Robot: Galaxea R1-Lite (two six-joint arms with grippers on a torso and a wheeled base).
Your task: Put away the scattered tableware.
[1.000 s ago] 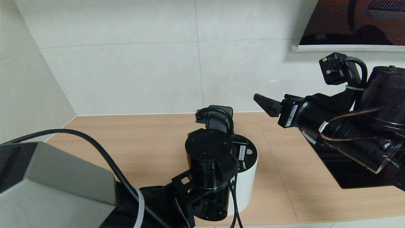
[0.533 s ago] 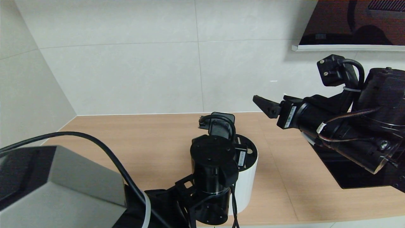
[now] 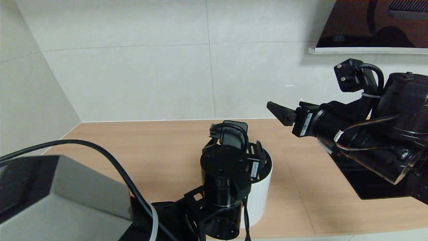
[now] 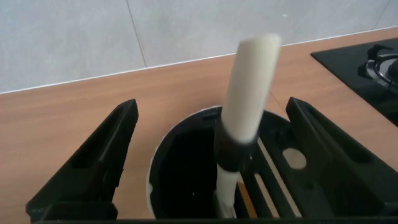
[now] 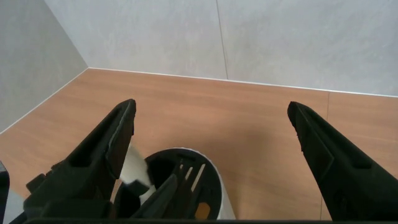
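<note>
Utensil (image 4: 247, 93) stands in holder (image 4: 174, 140), midway between spread fingers (image 4: 102, 152) of left end effector (image 4: 211, 107).

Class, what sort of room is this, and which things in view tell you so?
Most likely a home kitchen: a wooden counter against a tiled wall, a black cooktop with a hood above it, and a white utensil holder standing on the counter.

Wooden countertop (image 3: 133, 147) carries one white utensil holder (image 3: 261, 195), standing upright. A black cooktop (image 3: 357, 187) sits to the holder's right, apart.
</note>
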